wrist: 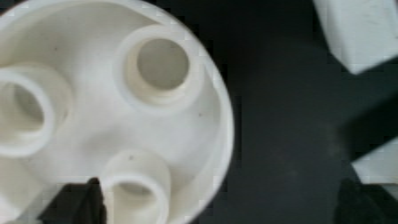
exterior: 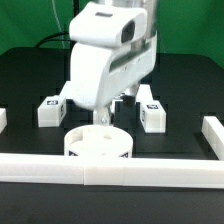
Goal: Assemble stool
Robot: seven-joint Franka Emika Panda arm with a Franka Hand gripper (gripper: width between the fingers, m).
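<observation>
The round white stool seat [exterior: 97,143] lies on the black table against the front rail, with its sockets facing up. The wrist view shows the seat [wrist: 107,110] close up with three round sockets. My gripper [exterior: 106,120] hangs just above the seat's far edge. In the wrist view the gripper [wrist: 222,205] is open and holds nothing. One dark finger [wrist: 80,200] is over the seat beside a socket, and the seat's rim lies between the jaws. One white tagged leg [exterior: 48,111] lies to the exterior view's left and another leg [exterior: 151,110] to its right. I cannot see a third leg clearly.
Long white border rails [exterior: 110,170] run along the front, with short rail pieces at the exterior view's left edge [exterior: 3,119] and right edge [exterior: 212,135]. A white part [wrist: 361,35] shows beside the seat in the wrist view. The arm's body hides the middle of the table.
</observation>
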